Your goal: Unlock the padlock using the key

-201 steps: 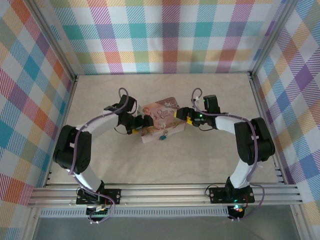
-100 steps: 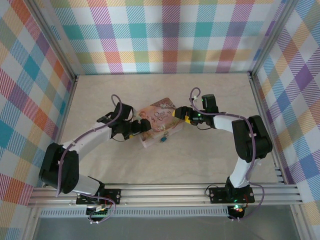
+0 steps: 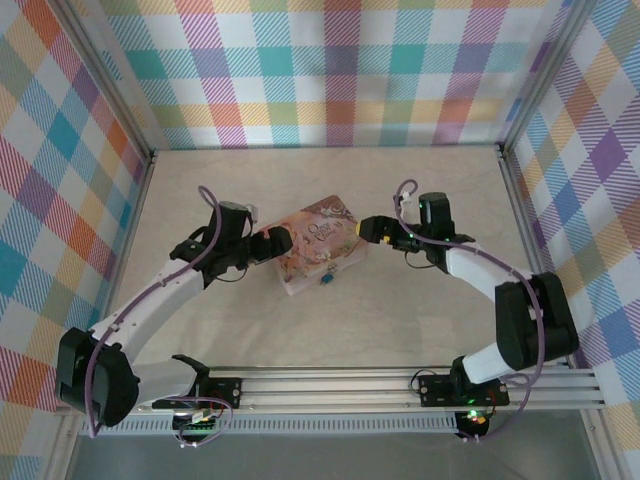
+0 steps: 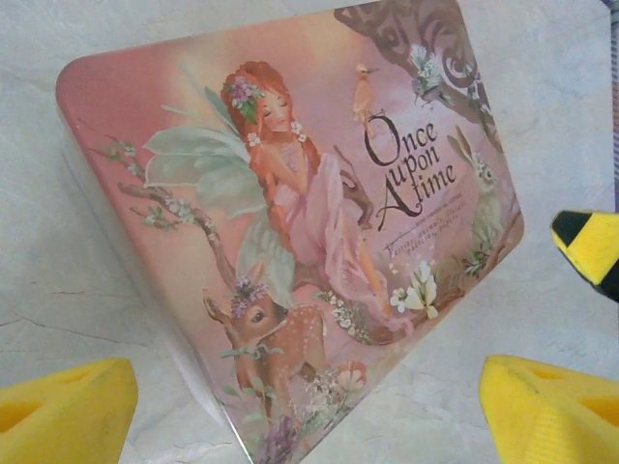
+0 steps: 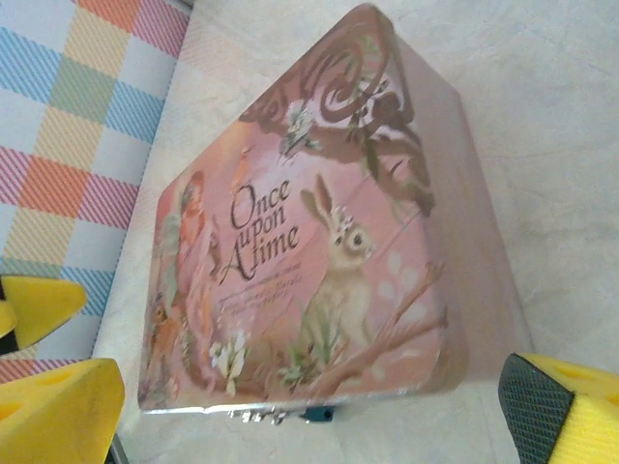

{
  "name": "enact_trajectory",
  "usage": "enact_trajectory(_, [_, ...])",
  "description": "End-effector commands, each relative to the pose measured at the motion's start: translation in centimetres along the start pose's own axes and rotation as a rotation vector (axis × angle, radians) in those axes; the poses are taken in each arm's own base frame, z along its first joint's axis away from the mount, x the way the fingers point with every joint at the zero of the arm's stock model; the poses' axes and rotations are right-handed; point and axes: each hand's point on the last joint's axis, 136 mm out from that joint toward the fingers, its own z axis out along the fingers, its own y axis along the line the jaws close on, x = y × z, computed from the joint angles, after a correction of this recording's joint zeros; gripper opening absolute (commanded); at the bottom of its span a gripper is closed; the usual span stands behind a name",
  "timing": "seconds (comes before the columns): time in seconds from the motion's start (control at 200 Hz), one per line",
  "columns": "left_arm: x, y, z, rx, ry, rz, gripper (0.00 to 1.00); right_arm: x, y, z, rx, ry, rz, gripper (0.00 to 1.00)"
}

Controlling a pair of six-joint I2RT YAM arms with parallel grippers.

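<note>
While tin (image 3: 318, 240) lies flat, padlock (image 3: 326, 279) touches it

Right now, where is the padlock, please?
In the top view, the padlock sits at the near edge of the pink tin, around the middle of the table.

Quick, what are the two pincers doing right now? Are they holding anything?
Left pincer: open, holding nothing.
Right pincer: open, holding nothing.
</note>
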Motion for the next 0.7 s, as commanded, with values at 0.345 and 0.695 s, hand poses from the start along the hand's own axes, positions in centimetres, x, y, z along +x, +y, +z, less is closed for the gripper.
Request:
enact_trajectory(0.345, [0.0, -7.2, 1.6, 0.195, 0.061, 0.006, 0.90, 4.5, 4.7, -0.3, -0.172, -0.055, -0.095, 1.00])
enact_trajectory(0.695, [0.8, -8.7, 4.3, 0.219, 0.106, 0.016, 0.90, 7.5, 4.6, 2.2, -0.221, -0.032, -0.137, 1.00])
